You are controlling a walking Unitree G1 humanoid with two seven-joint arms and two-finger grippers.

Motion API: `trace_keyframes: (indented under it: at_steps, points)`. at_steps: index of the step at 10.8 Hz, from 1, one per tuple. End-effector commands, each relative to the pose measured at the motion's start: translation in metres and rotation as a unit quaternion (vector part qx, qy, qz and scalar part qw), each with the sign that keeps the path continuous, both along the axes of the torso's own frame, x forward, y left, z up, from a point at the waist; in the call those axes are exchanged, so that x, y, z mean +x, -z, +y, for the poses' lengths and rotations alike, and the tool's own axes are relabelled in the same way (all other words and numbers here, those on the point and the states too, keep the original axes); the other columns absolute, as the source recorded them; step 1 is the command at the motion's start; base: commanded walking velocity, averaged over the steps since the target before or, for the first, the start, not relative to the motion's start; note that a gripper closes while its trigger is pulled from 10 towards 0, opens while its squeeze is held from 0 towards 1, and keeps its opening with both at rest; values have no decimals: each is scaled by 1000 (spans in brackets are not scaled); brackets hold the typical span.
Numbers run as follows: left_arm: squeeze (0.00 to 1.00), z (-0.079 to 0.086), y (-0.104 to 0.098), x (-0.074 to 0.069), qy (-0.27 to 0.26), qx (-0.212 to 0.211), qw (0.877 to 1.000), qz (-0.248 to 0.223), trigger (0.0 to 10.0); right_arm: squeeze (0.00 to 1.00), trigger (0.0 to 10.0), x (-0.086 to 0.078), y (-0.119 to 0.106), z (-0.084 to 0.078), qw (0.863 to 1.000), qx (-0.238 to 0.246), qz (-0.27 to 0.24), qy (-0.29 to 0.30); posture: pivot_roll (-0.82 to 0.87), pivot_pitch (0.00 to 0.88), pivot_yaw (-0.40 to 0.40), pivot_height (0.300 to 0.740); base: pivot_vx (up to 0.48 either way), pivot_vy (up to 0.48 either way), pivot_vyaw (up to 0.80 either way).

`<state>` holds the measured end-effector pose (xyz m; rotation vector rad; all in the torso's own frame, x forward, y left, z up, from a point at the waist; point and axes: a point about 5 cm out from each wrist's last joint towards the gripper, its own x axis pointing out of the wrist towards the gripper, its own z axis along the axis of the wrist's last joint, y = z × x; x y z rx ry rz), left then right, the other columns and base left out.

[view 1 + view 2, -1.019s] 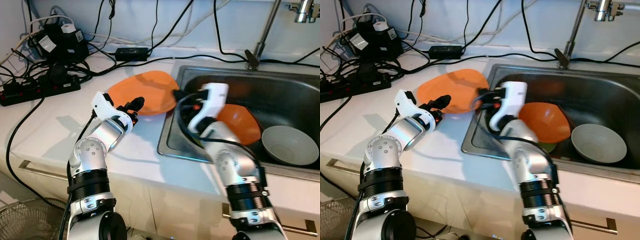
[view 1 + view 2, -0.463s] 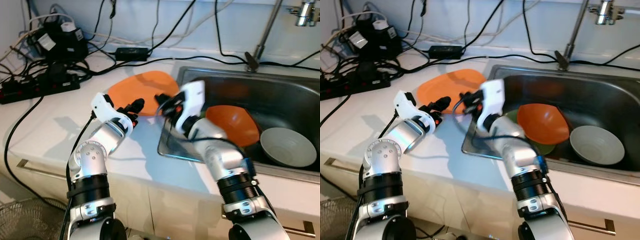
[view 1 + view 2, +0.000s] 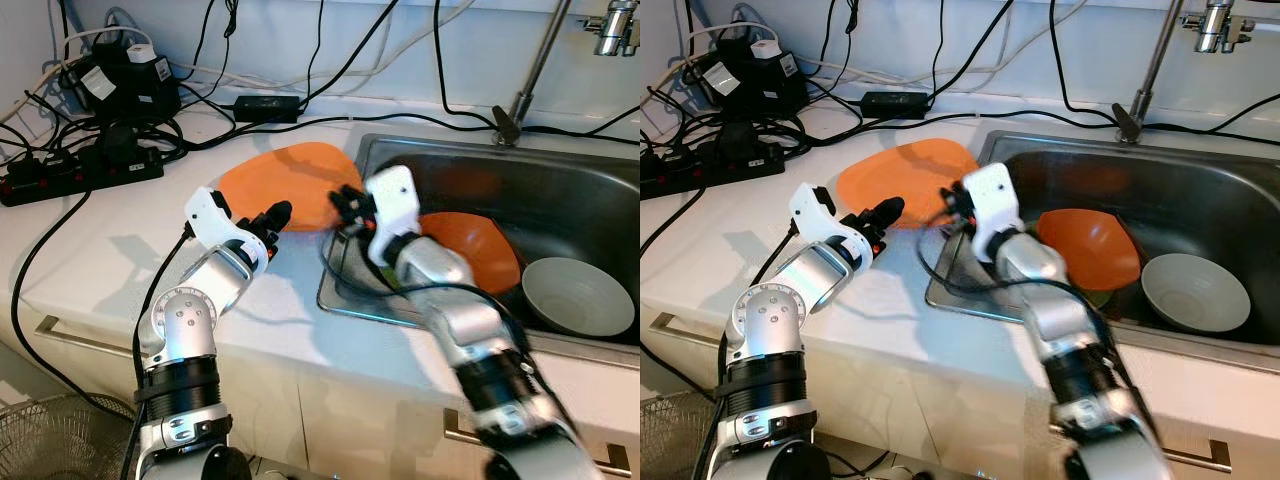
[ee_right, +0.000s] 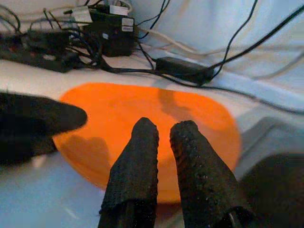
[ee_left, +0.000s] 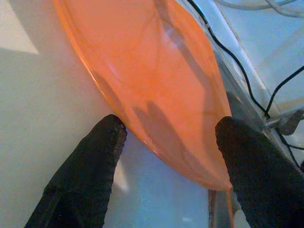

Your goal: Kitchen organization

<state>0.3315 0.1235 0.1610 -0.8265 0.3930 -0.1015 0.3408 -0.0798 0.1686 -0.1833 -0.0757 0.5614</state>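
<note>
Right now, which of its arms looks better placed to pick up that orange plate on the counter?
Probably the left. The left gripper is open with its fingers either side of the orange plate rim, low on the counter. The right gripper also points at the plate, but its fingers are nearly together.

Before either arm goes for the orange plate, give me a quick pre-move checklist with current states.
1. Left tool open: ok, fingers spread beside the orange plate.
2. Left tool gripping plate: not ok, not yet closed on it.
3. Right tool shut and empty: ok, fingers nearly together, over the plate's sink-side edge.
4. Plate lies on the counter by the sink: ok.
5. Cables away from the plate: ok.
</note>
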Motion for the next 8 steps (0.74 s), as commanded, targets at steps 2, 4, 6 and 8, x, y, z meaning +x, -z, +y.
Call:
trace_keyframes:
  at_steps: [2,4,6,8]
  points:
    - [0,5,26,-9,10,37,997,65,10000,0,10000,-6,-4,-7,996,-63,-58,-4,74,0,68,740,0,0,0]
    - [0,14,21,-10,39,160,986,32,10000,0,10000,-11,0,-9,996,-72,-59,-3,78,0,75,740,0,0,0]
    - [0,38,16,-22,19,275,961,-4,10000,0,10000,-11,2,-9,998,-41,-43,5,91,0,73,740,0,0,0]
    - [1000,39,8,-31,17,287,957,-46,10000,0,10000,-10,0,-10,999,-30,-41,12,106,0,63,740,0,0,0]
